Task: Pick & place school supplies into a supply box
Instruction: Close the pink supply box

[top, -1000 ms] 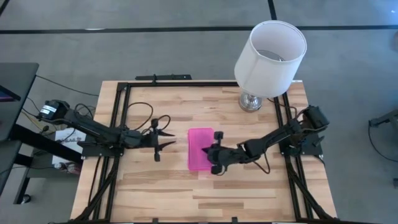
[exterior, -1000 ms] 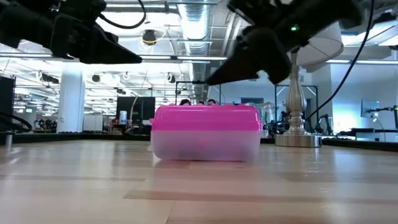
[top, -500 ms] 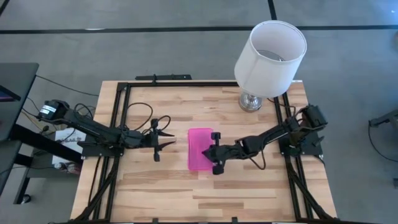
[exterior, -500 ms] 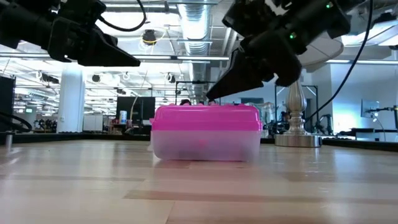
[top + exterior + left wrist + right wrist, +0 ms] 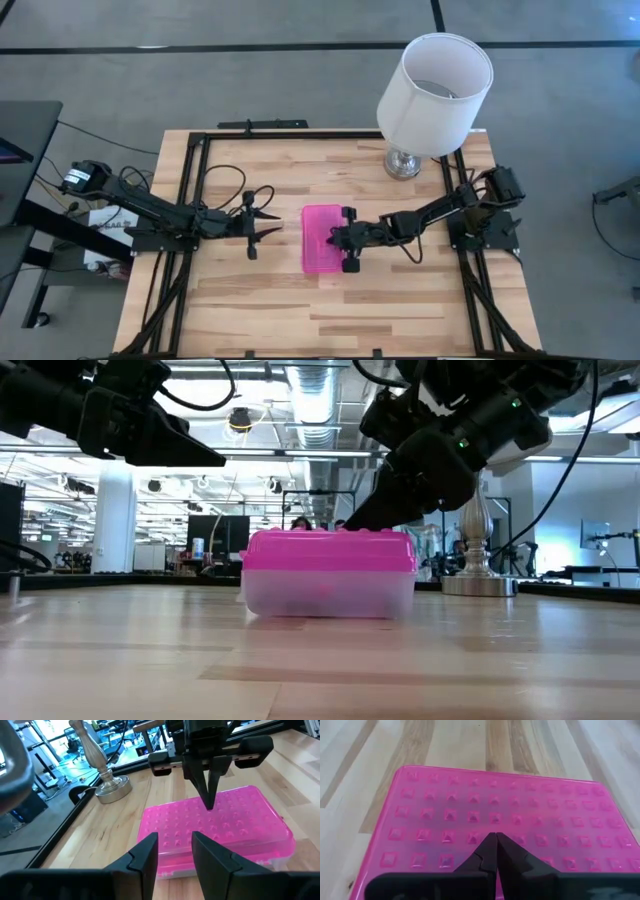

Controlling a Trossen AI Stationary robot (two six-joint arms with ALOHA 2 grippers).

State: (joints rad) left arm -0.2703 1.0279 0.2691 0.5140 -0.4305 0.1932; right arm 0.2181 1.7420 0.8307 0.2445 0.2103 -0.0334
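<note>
The supply box [image 5: 322,238], a clear-based case with a studded pink lid, rests shut on its base near the table's middle. My right gripper [image 5: 334,239] is shut, and its tips are down on the lid. It reaches in from the table's right. My left gripper [image 5: 272,224] is open and hovers just left of the box, above the table, pointing at it. The left wrist view looks between its fingers [image 5: 175,847] at the box [image 5: 220,827]. No pens, pencils or scissors show outside the box. My right gripper touches the lid's top face [image 5: 491,826] with its shut fingertips [image 5: 209,802], about midway along the box and nearer its right long edge. The fingers slant down from above and from the table's right. The box sits flat on the table, lid closed.
A white lamp [image 5: 435,80] stands on its metal base [image 5: 403,163] at the table's far right corner. Black frame rails [image 5: 190,200] run along the table's left, right and far edges. Bare wood lies in front of the box.
My right gripper has come down from above the box, until its shut tips meet the pink lid. My left arm has kept still.
</note>
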